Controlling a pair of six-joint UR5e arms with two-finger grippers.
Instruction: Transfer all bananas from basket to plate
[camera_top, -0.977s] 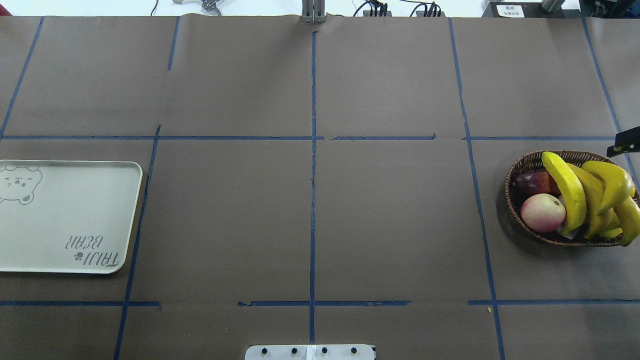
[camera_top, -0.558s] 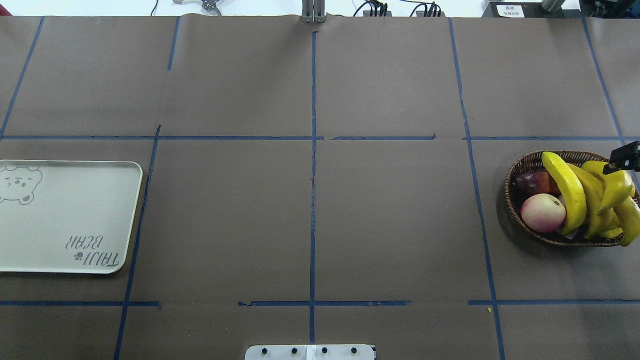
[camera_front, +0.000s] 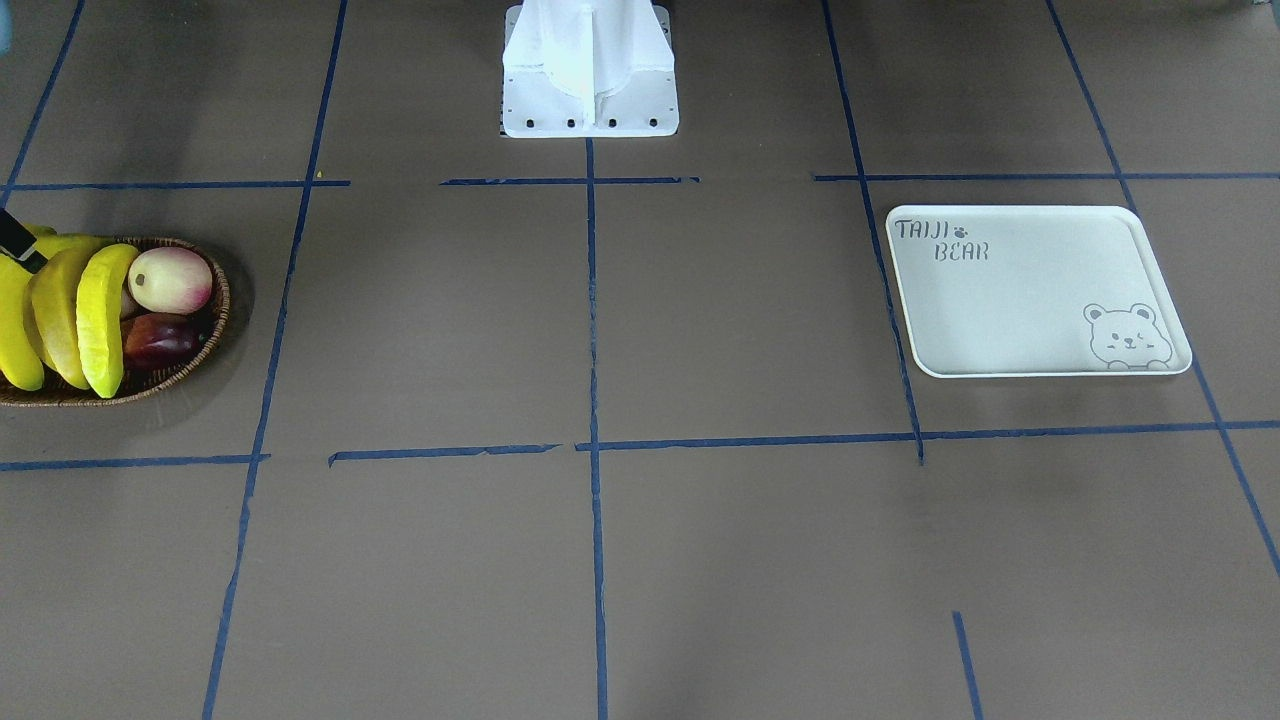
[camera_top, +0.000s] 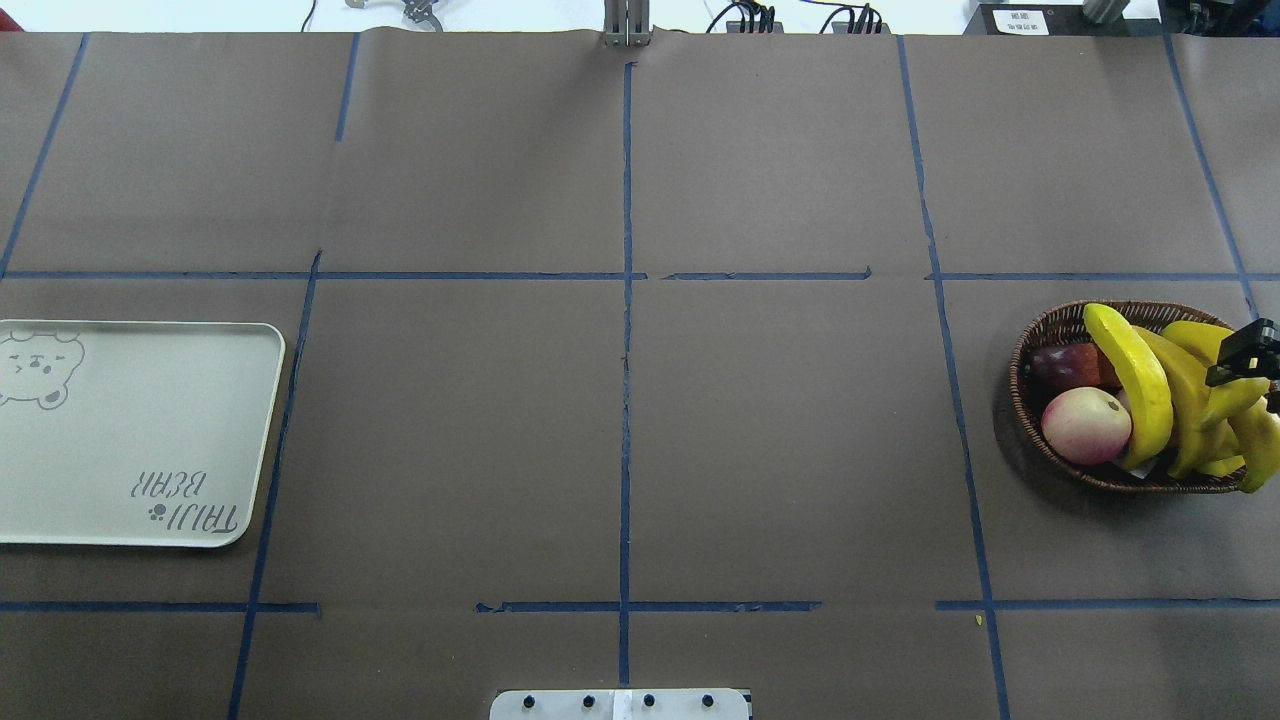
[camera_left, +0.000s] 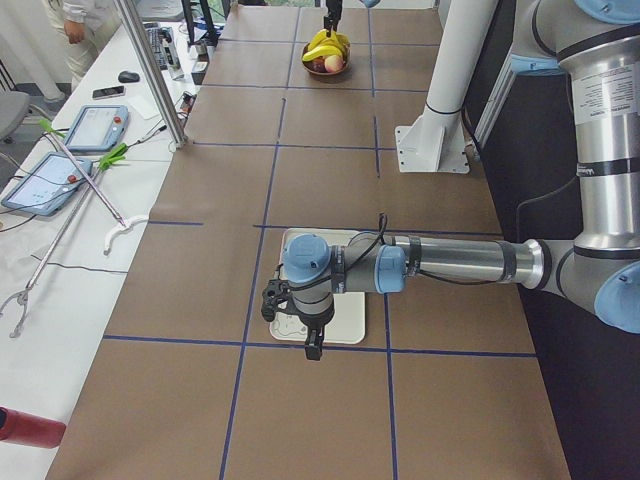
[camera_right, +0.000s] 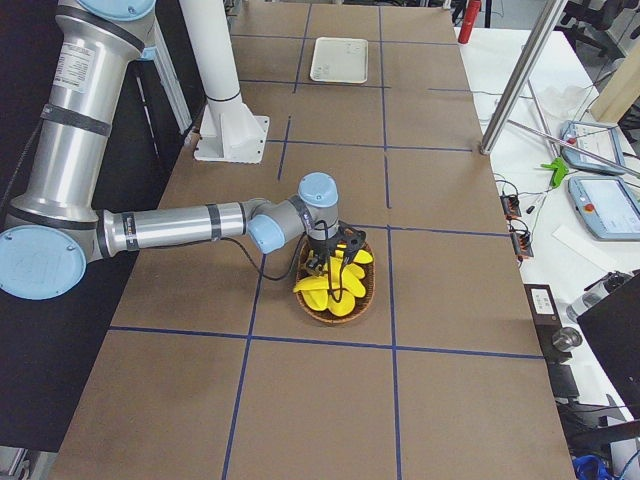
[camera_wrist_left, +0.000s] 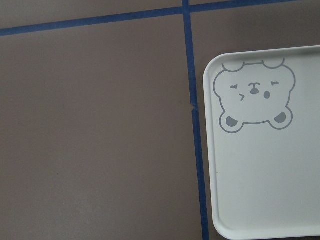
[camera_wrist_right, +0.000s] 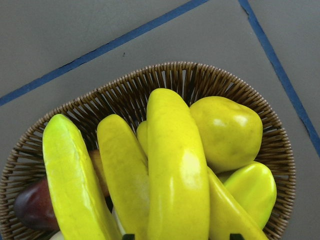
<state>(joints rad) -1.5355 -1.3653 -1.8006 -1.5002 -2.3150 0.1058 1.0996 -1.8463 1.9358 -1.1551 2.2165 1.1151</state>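
Several yellow bananas (camera_top: 1135, 380) lie stacked in the brown wicker basket (camera_top: 1040, 330) at the table's right edge; they also show in the front-facing view (camera_front: 100, 310). My right gripper (camera_wrist_right: 182, 236) hangs just above them, open, its two dark fingertips on either side of the middle banana (camera_wrist_right: 177, 170). Only its black tip (camera_top: 1245, 362) shows in the overhead view. The cream bear plate (camera_top: 130, 430) lies bare at the left edge. My left gripper (camera_left: 305, 325) hovers over the plate's end; I cannot tell whether it is open.
A yellow pear (camera_wrist_right: 227, 130), a pink-cream apple (camera_top: 1085, 425) and a dark red fruit (camera_top: 1065, 362) share the basket. The robot base (camera_front: 590, 70) stands at the table's near middle. Blue tape lines cross the brown table.
My right gripper has moved from beyond the basket's far rim to over the bananas, and lower. The fruit and the plate have not moved.
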